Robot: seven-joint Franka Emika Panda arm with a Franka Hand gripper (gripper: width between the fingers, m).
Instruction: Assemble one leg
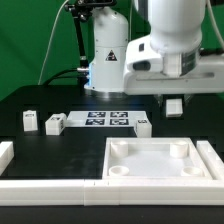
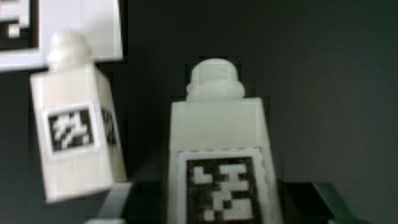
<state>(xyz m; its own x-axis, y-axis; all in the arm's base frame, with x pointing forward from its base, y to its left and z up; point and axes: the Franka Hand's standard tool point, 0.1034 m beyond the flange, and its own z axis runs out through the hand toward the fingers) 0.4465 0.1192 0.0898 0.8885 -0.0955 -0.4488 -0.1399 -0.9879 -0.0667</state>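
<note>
The gripper [image 1: 175,106] hangs from the glossy white arm [image 1: 165,40] on the exterior view's right, just behind the far edge of the panel [image 1: 160,160]. It is closed on the leg [image 1: 175,104]. In the wrist view its dark fingers [image 2: 139,208] press against both sides of the block's lower part, with no gap showing. Whether the leg's base touches the table [image 1: 60,145] cannot be told.

The leg [image 2: 222,140] is a small block of smooth white plastic with flat faces that taper slightly upward. It ends in 1 rounded peg, and a square black-and-white tag sits on the face turned to the wrist camera.

A neighbouring leg [image 2: 71,110] of the same shape lies on its side near it, apart from it and just beside the marker board [image 2: 63,25]. In the exterior view this neighbouring leg [image 1: 142,126] sits at the board's right end. The marker board [image 1: 108,119] is thin and flat and carries several tags.

A 3rd leg [image 1: 53,124] and a 4th leg [image 1: 28,121] lie farther to the exterior view's left, well apart from the gripper.

The panel is a large white square tray with a raised rim and round sockets at its corners — matte, moulded plastic. Long white border bars [image 1: 50,185] lie along the near edge of the black table and at both sides.
</note>
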